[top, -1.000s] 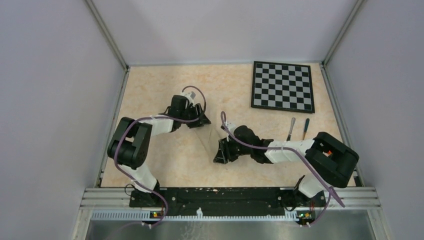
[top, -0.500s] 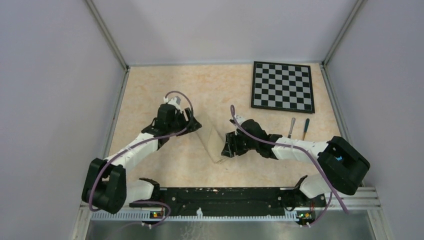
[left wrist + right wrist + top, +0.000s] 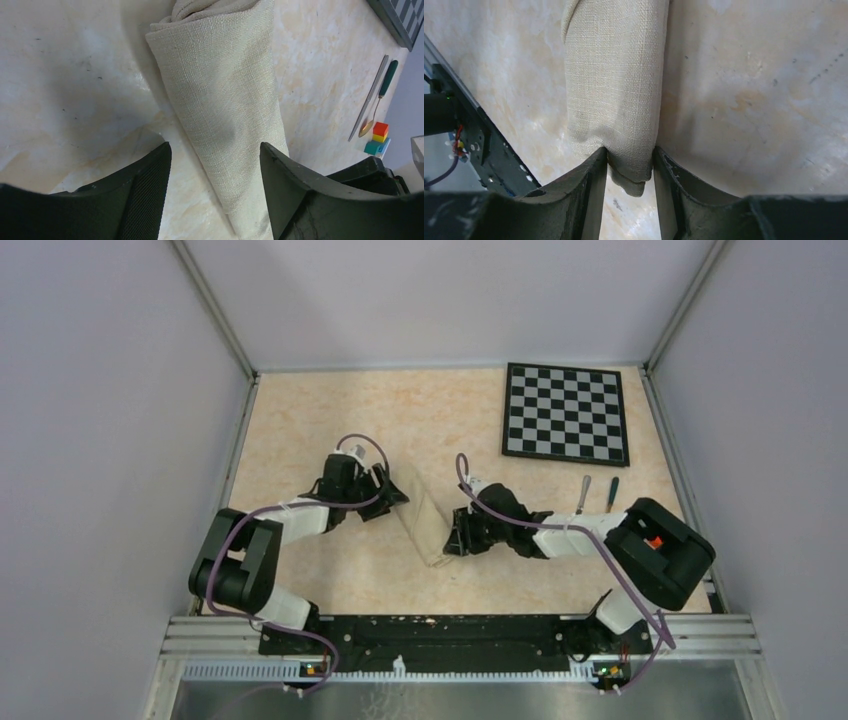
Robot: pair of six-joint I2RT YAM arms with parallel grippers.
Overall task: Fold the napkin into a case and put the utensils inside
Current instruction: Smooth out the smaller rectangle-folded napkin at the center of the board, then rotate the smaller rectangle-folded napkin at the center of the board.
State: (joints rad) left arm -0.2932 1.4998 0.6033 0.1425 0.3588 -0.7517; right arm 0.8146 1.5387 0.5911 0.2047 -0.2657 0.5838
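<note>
Pale marbled table (image 3: 300, 420) is filling the floor of a grey-walled booth, with a chessboard (image 3: 565, 412) sitting at its far right. Near the middle the napkin (image 3: 424, 524) is lying as a long narrow strip, its long axis running diagonally from far-left to near-right, right between the two arms. The left gripper (image 3: 390, 496) is hovering toward the far end with its fingers (image 3: 145, 200) spread wide, straddling the strip across its width and grasping nothing. The right gripper (image 3: 456, 540) is clamping the near end, and its fingers (image 3: 589, 185) are squeezing the cloth from both sides so that it is bunching there. The knife (image 3: 582, 497) and spoon (image 3: 611, 496) are lying side by side well to the right of the strip, much closer to the right arm. The folding is looking close to done, so loading is probably coming next, with the right arm better placed to fetch both pieces while the left pins the strip.
</note>
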